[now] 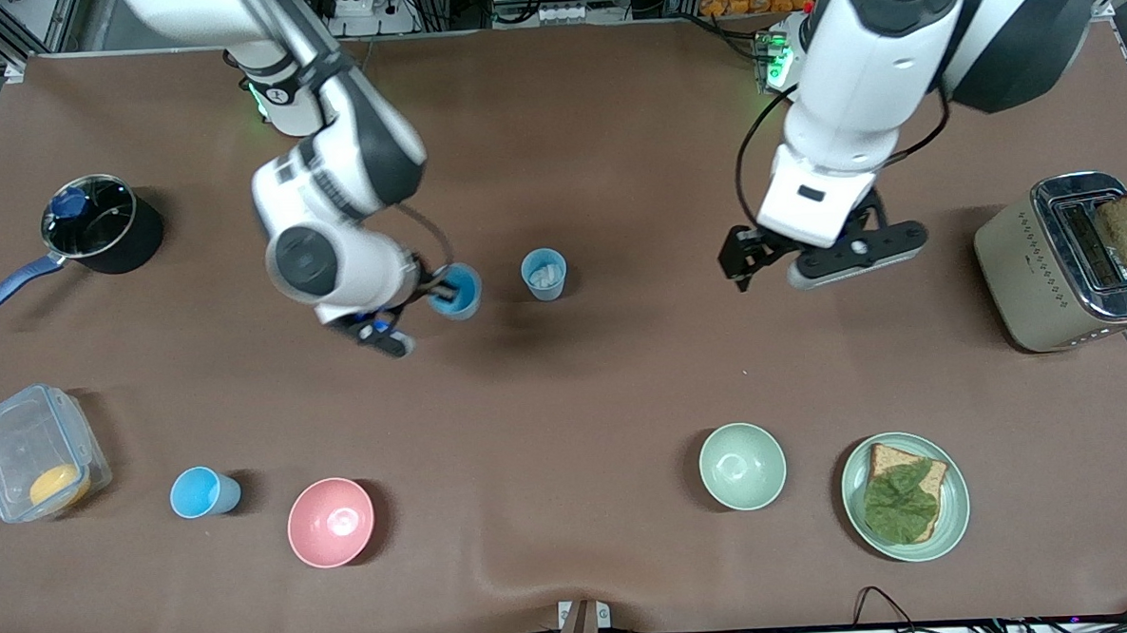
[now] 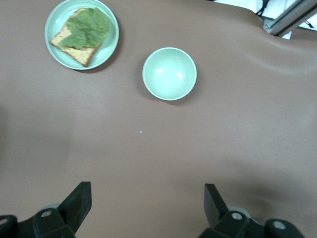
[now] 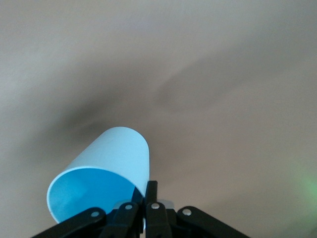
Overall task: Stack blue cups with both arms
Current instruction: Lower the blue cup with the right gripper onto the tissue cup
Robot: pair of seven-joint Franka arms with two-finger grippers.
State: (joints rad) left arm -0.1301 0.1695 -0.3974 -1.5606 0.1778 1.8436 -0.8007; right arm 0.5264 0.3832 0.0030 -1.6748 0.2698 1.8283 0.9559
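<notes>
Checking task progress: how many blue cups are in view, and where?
3. One cup is pinched by its rim in the right gripper; one stands beside it at mid-table; one sits between the plastic container and the pink bowl.

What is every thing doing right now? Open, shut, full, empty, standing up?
right gripper: shut on held blue cup
left gripper: open, holding nothing
middle blue cup: upright on table
blue cup by pink bowl: standing alone
pink bowl: empty
green bowl: empty
toaster: bread sticking up
plastic box: lid on
</notes>
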